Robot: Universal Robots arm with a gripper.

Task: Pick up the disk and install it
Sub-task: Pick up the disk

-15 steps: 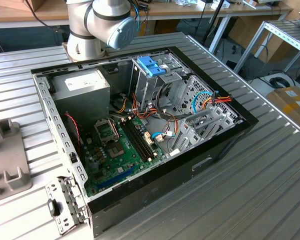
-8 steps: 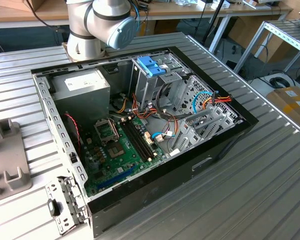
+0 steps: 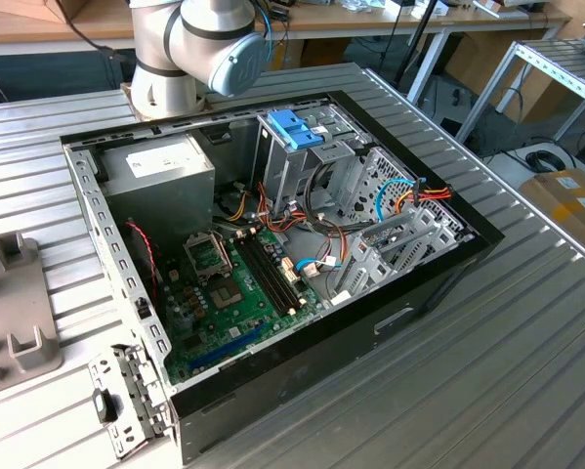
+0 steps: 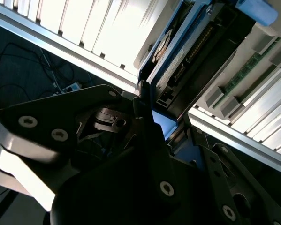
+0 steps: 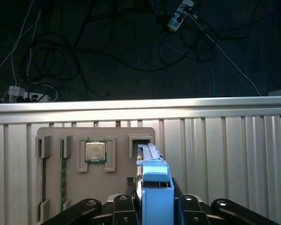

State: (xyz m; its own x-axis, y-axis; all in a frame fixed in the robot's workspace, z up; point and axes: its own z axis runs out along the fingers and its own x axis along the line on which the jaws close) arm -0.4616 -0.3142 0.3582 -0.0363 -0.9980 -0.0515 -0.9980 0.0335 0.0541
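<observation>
Arm [image 3: 189,44] joint at the upper left of the exterior view, just above the open PC case [image 3: 390,327]. Gripper [image 5: 153,205] fingers are clamped on the disk [image 5: 154,185], shown in both wrist views. Disk is edge-on with a blue frame and silver body, over the grey fixture tray [image 5: 56,133], near a CPU chip [image 5: 95,151]. Ribbed aluminium table [image 5: 224,154]; dark floor with loose cables [image 5: 107,51].

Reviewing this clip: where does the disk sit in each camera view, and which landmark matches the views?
First wrist view: the disk, edge-on, blue frame toward the camera, in front of the grey fixture tray, beside its processor.
Second wrist view: the disk seen slantwise against the fixture tray, ribbed table beyond.
Exterior view: the fixture tray lies at the exterior view's left edge, on the ribbed table.
Shared landmark: the fixture tray.
</observation>
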